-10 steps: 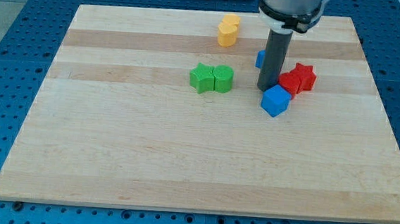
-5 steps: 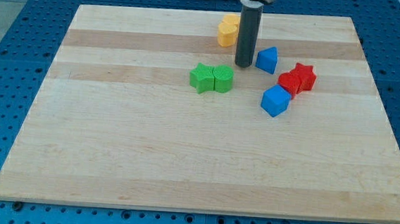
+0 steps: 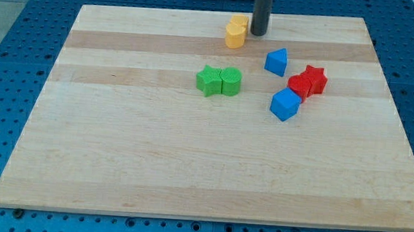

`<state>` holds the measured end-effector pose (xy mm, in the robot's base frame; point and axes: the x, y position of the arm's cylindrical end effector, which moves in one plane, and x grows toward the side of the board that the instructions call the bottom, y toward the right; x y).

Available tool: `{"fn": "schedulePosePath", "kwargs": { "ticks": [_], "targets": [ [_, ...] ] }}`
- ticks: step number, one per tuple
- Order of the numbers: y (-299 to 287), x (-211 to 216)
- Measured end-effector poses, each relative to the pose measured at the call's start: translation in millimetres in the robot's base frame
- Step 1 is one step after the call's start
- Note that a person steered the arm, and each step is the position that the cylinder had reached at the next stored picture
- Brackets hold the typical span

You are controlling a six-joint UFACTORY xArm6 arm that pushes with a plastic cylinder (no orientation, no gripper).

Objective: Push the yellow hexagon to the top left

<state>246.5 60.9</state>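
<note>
Pale wooden board [image 3: 189, 166] on blue perforated table [image 3: 22, 37]; yellow hexagon [image 3: 234, 36] just left of my tip [image 3: 259, 34], beside another yellow block [image 3: 238, 22], orientation and long axis indiscernible; rod carries nothing, contact uncertain.

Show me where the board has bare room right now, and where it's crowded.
Free: everything left of the green blocks, and the whole strip below the blue cube to the board's bottom edge. Crowded: upper right, with red blocks, blue wedge, yellow blocks and my tip just right of them.
</note>
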Motion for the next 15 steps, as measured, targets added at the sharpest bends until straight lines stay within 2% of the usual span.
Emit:
{"fn": "schedulePosePath", "kwargs": {
  "ticks": [2, 5, 6, 10, 12, 15],
  "targets": [
    [-56, -2],
    [-64, -37],
    [-81, -37],
    [-185, -18],
    [-209, 2],
    [-246, 5]
  ]
}}
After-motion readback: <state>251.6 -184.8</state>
